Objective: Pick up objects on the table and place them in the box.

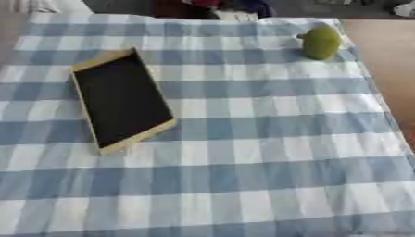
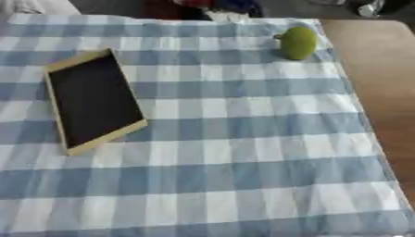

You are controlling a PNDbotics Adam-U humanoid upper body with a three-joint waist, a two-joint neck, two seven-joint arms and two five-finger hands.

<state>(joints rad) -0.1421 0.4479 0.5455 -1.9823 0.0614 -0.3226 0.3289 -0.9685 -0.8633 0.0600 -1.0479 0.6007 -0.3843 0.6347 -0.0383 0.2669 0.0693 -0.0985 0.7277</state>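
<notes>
so, round green pear-like fruit (image 1: 321, 42) sat far right, well apart from flat black wood-rimmed box (image 1: 122, 100) at left; no hands seen.

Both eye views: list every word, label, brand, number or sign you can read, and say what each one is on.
None: no readable text shows in either view.
Box: black inside, light rim, no lettering or label visible.
Green fruit: plain skin, no sticker to be seen.
Checked cloth: blue and white squares only, no print.
Clutter beyond the far edge: too blurred to tell whether it carries any writing.
</notes>
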